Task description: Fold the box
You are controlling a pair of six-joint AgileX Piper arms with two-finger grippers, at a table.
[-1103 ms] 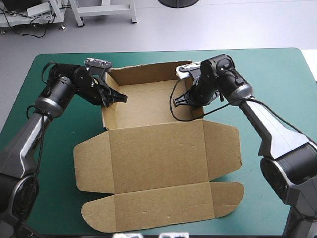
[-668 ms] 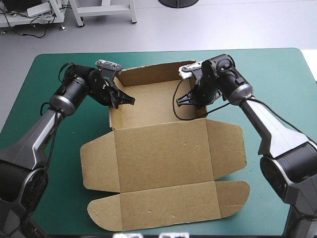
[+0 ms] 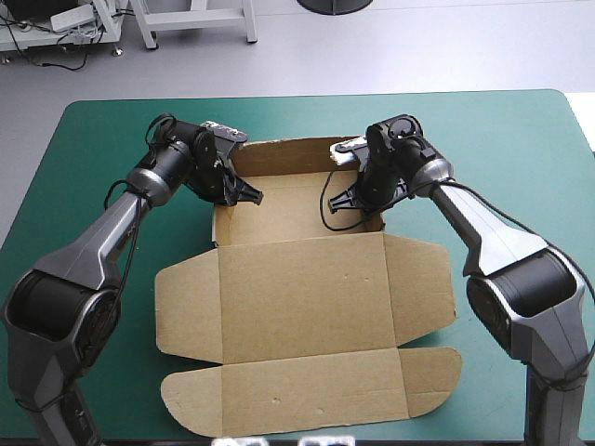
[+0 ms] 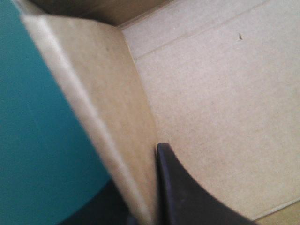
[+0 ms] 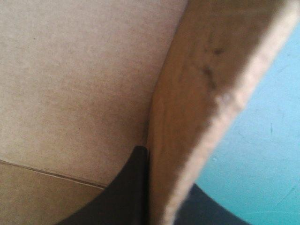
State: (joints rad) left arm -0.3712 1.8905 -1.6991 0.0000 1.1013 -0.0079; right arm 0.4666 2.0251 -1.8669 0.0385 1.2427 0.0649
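The brown box (image 3: 288, 209) is being lowered onto the teal-green worktop (image 3: 84, 139), its lid (image 3: 307, 288) flat. The left jaws pinch its left wall (image 4: 89, 108). The right jaws pinch its right wall (image 5: 197, 103).

floor (image 3: 418, 46): pale grey | white frame legs (image 3: 249, 20) beyond table (image 3: 521, 139) | cover: teal-green

The box (image 3: 307, 243) is being lowered onto the table (image 3: 521, 139), its tray (image 3: 297, 200) at the far side and its lid (image 3: 302, 307) flat at the near side. The left gripper (image 3: 244, 190) straddles the tray's left wall, the right gripper (image 3: 346, 200) its right wall.
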